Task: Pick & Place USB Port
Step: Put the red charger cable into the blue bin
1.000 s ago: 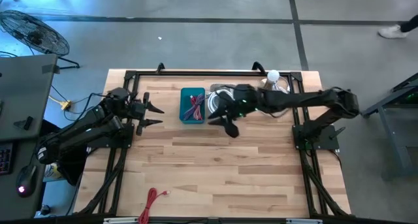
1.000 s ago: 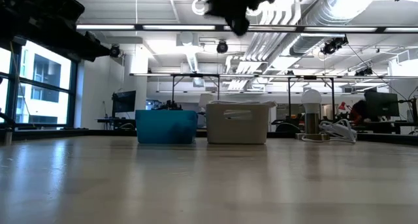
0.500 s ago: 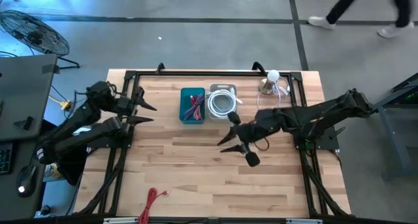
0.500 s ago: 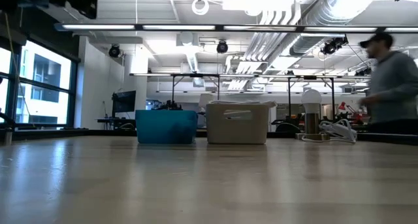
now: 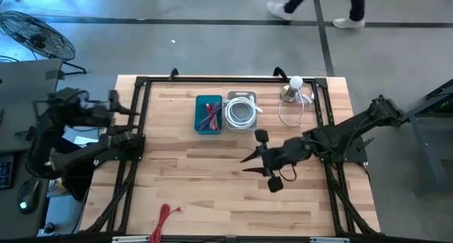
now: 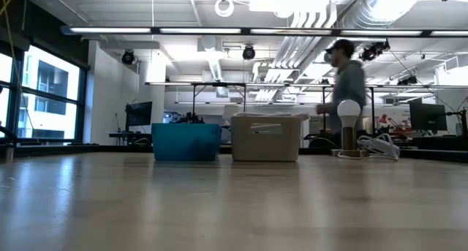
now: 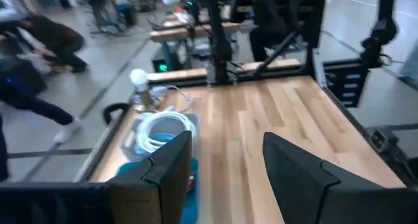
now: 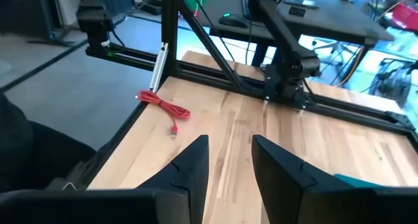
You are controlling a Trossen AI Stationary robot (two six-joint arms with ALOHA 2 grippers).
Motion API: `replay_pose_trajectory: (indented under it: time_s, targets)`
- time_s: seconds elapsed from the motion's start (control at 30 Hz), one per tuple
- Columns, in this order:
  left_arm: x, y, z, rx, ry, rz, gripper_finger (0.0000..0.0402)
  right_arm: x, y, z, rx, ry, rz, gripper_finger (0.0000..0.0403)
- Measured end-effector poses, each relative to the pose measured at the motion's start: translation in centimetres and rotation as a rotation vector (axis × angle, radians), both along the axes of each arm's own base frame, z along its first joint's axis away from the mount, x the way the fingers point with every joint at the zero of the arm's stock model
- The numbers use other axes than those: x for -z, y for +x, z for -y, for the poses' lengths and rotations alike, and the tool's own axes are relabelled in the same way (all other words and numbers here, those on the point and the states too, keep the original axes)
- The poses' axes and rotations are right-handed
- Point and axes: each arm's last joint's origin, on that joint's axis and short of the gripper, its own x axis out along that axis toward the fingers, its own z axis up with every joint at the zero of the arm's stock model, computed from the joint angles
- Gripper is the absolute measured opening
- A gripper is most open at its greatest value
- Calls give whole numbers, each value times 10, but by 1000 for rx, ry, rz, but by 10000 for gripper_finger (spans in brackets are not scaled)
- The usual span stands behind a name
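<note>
- The right gripper point(image 5: 245, 160) hangs above the middle of the wooden surface point(image 5: 212, 186), with its fingers spread apart and nothing between them.
- The red USB cable point(image 5: 165, 219) lies loose on the surface near the front left corner, well apart from this gripper; in the right wrist view the same cable point(image 8: 166, 109) shows ahead, close to the black frame rail.
- I judge that the step in hand is the reach toward this cable, so the arm should travel over the surface to that corner before it goes down.
- The cable is thin and folded in a loose bundle, so it is better to aim the fingers at the thick part of the bundle, not at the single end with the plug.
- The frame rail point(image 8: 157, 67) is just beside the cable; the descent should stay on the inner side, to avoid a knock against it.
- The blue bin point(image 5: 208, 115) already holds red cables and the white bin point(image 5: 241, 111) holds white ones, so the blue one seems the right place.
- The left gripper point(image 7: 225, 165) is drawing back leftward over the left frame rail, fingers apart and empty.
</note>
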Motion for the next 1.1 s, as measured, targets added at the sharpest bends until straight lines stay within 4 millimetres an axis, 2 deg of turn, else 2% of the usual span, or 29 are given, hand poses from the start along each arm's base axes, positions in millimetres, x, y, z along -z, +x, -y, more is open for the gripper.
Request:
replay_pose_trajectory:
  time_s: [0.23, 0.4, 0.53, 0.77, 0.9, 1.1]
  targets:
    - [-13, -46, 33, -139, 51, 89, 185, -1, -10, -13, 13, -27, -2, 110]
    - [-9, -55, 68, -203, 87, 109, 185, 0, -15, -19, 42, -55, -13, 110]
    - [-6, -48, 102, -244, 99, 72, 185, 2, -17, -20, 38, -50, -32, 110]
    - [-5, -20, 171, -350, 148, 59, 185, 6, -18, -19, 42, -53, -78, 110]
    - [-9, -5, 203, -296, 176, 131, 185, 9, -19, -19, 23, -52, -107, 110]
    - [-11, 4, 234, -248, 180, 181, 185, 9, -21, -23, -32, -40, -124, 110]
